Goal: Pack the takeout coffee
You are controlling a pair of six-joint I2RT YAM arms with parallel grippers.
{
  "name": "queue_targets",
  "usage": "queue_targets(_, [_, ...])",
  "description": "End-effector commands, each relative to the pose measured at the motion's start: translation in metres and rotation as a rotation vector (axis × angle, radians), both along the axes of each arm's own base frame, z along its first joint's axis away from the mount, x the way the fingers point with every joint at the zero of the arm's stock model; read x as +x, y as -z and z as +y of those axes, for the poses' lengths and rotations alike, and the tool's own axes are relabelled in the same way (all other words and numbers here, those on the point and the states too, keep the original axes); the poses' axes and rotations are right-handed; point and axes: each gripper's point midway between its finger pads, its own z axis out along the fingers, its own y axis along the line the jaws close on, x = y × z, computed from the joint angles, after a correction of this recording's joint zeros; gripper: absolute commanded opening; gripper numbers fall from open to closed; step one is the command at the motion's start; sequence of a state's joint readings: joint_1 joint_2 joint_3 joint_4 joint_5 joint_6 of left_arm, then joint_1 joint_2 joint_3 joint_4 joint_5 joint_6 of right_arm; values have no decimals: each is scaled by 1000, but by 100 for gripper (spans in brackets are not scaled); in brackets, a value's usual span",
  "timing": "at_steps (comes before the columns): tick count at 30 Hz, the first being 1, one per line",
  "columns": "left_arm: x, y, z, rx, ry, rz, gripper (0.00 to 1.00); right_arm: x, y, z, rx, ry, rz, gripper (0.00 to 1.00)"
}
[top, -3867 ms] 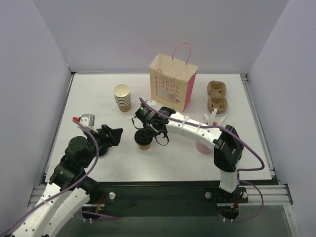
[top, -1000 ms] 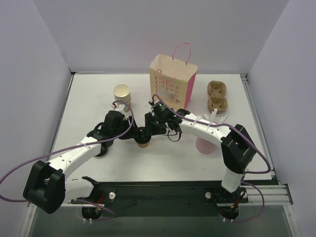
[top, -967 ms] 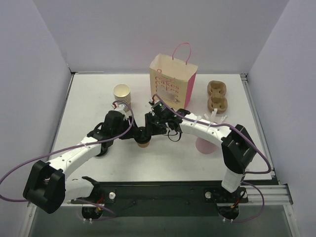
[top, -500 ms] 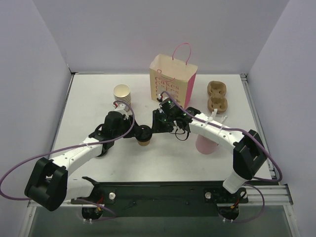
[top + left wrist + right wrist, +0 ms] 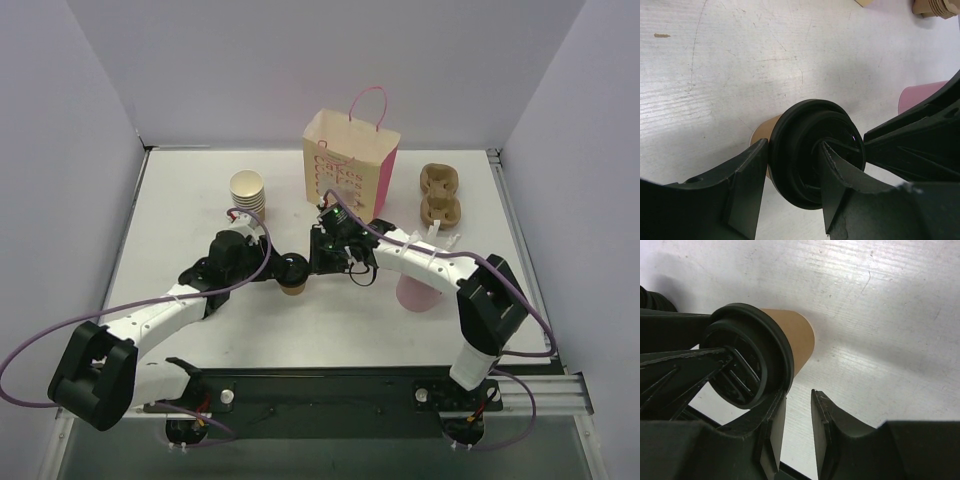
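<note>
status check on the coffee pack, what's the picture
Left gripper straddling the takeout coffee at its lid, grip unconfirmed. Right gripper slightly open, empty, beside it. Coffee upright, not bagged; right gripper sits between it and the paper bag.

The tan, black-lidded takeout coffee (image 5: pixel 291 283) stands upright on the table (image 5: pixel 190 210).

Most of the pink cup (image 5: pixel 921 96) lies hidden.
</note>
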State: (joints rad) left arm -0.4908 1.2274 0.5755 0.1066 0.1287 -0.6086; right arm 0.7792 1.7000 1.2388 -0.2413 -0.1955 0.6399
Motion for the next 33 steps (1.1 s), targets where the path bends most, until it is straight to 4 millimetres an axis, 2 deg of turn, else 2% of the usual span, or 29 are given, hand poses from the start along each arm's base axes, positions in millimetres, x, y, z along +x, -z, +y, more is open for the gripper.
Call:
queue_targets(1, [-35,54,17,118,24,170,52,5,5,-5,-18,50,-5,27])
queue_targets(8, [-32,58,15,108,22,161,52,5,22,-7,-48,59,20,25])
queue_targets(11, [-34,65,19,126,6,174,52,-4,41,-17,-99,84,51,23])
queue_targets(13, [-37,71,22,139,-5,189,51,-18,63,-31,-154,111,95,22])
queue_targets(16, [-40,80,23,148,-9,199,51,-37,84,-45,-235,135,109,20])
queue_targets(18, [-43,84,22,147,-5,209,50,-46,87,-47,-258,125,105,20])
queue_targets(21, [-45,86,21,142,-6,209,50,-47,74,-42,-242,112,80,20])
queue_targets(25, [-45,82,18,127,11,203,50,-32,44,-35,-194,107,27,20])
queue_targets(26, [-45,81,16,121,20,195,50,-25,27,-30,-160,103,-7,21])
queue_targets(28, [-44,77,13,116,39,180,50,-21,13,-28,-128,98,-27,22])
queue_targets(29, [-44,75,11,107,51,175,50,-16,-1,-25,-98,95,-52,23])
queue_targets(33, [-43,73,6,99,81,167,50,-3,-19,-30,-81,118,-90,25])
